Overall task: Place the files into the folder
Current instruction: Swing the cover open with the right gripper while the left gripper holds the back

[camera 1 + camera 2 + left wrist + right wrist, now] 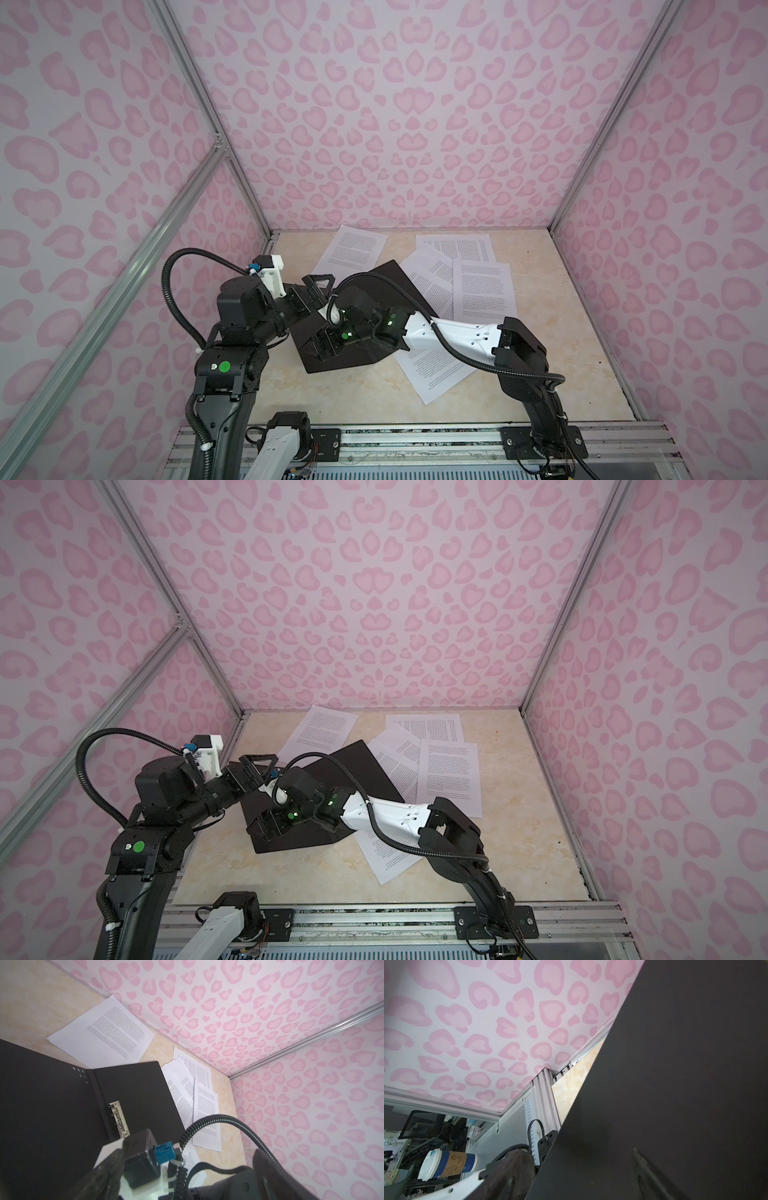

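White files (pixel 484 291) mostly lie beyond & rt of right claw (pixel 324 351), wide open, empty over folder (pixel 390 282); left claw (pixel 319 283), open & empty too, sits farther.

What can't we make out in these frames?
- Sheets: text too small to read in any view.
- Sheet count: folder and right arm cover some in both top views.
- Clip: one end behind a camera block, left wrist view.
- Right pincer: over the folder in both top views; folder fills about half the right wrist view, contact unclear.
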Motion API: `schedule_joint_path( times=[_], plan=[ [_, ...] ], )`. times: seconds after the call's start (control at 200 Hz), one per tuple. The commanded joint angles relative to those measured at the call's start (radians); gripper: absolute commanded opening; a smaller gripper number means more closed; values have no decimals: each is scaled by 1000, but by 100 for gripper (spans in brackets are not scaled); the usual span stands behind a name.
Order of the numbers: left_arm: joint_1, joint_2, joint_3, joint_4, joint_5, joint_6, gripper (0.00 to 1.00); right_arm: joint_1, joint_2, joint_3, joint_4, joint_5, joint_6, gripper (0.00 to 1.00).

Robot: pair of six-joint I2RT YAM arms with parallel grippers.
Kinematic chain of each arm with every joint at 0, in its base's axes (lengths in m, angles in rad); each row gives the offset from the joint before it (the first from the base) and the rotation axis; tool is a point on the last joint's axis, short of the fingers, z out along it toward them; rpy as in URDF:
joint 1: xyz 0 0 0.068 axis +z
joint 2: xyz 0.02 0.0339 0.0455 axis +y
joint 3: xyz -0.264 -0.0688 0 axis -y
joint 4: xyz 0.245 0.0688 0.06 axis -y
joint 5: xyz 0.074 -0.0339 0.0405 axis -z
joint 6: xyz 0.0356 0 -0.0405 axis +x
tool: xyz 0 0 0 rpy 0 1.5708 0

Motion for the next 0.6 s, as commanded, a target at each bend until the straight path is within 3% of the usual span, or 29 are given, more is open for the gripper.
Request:
schedule_joint_path(
  times=[0.0,0.27,0.425,0.595],
  plan=[
    [13,-8,-37,38,56,-4,98,-11,-1,-14,1,-5,-25,82],
    [30,-10,-155,93,95,-2,98,-145,-141,-227,26,9,-27,79],
    [28,-12,-366,216,144,-32,98,-263,-206,-433,72,9,-21,71],
    [12,33,-602,434,176,-114,98,-324,-192,-516,115,-29,-20,58]
  ],
)
